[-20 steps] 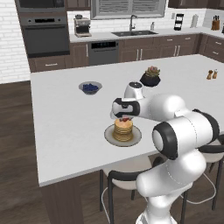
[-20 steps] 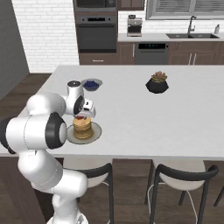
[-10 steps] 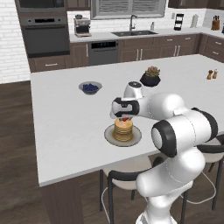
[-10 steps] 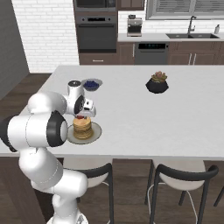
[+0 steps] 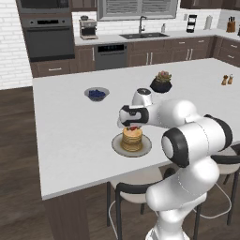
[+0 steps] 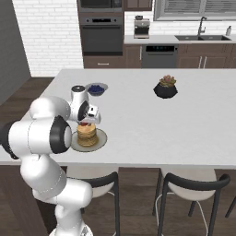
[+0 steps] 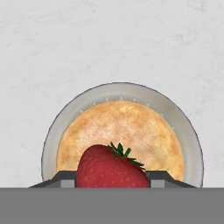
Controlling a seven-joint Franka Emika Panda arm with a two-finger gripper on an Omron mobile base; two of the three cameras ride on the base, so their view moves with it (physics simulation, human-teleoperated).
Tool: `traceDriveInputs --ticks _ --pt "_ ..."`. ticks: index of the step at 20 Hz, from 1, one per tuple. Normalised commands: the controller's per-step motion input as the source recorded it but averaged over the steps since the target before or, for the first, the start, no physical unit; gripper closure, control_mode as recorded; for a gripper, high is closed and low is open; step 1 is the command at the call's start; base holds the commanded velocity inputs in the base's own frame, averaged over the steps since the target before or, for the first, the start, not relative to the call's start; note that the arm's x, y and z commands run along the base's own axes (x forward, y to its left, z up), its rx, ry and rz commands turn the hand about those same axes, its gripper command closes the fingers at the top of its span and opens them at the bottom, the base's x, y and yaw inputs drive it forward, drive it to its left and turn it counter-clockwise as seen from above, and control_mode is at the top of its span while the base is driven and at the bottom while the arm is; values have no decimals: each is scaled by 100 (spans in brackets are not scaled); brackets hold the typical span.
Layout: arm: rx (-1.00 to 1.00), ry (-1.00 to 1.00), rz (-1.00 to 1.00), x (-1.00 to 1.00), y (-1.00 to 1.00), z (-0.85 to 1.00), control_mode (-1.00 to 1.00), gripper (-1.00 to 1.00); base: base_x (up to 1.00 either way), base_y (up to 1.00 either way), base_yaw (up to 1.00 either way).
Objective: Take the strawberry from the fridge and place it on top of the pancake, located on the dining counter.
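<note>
The strawberry (image 7: 112, 168) sits between the two dark finger tips of the claw (image 7: 112, 180), one tip close against each side of it, its green leaves pointing up in the hand view; the claw looks clamped on the strawberry, though whether the berry already rests on the food beneath cannot be told. Directly under it lies the pancake (image 7: 120, 140), a round golden-brown stack on a round grey plate (image 7: 192, 144), and the berry hangs over the near part of the stack's top. In the left base view the strawberry (image 5: 133, 127) shows as a small red spot just above the pancake (image 5: 132, 138), with the claw (image 5: 132, 125) pointing down over it from the white arm. The right base view gives the same arrangement, the claw (image 6: 86, 122) above the pancake (image 6: 86, 134) on its plate (image 6: 102, 137). The plate stands on the white worktop (image 5: 70, 131) of the dining counter, near its front edge. Farther back on the worktop are a grey bowl of blue berries (image 5: 96, 93) and a dark potted succulent (image 5: 161, 82), both well apart from the plate.
</note>
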Motion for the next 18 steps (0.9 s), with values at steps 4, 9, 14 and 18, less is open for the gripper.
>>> traceDriveInputs --ticks 4,9,14,18 --pt "0 0 0 0 0 -3 -100 -100 0 0 0" --pt "0 0 0 1 0 -3 -100 -100 0 0 0" --pt "0 0 0 1 0 5 -100 -100 0 0 0" --pt "1 0 0 0 0 66 -100 -100 0 0 0"
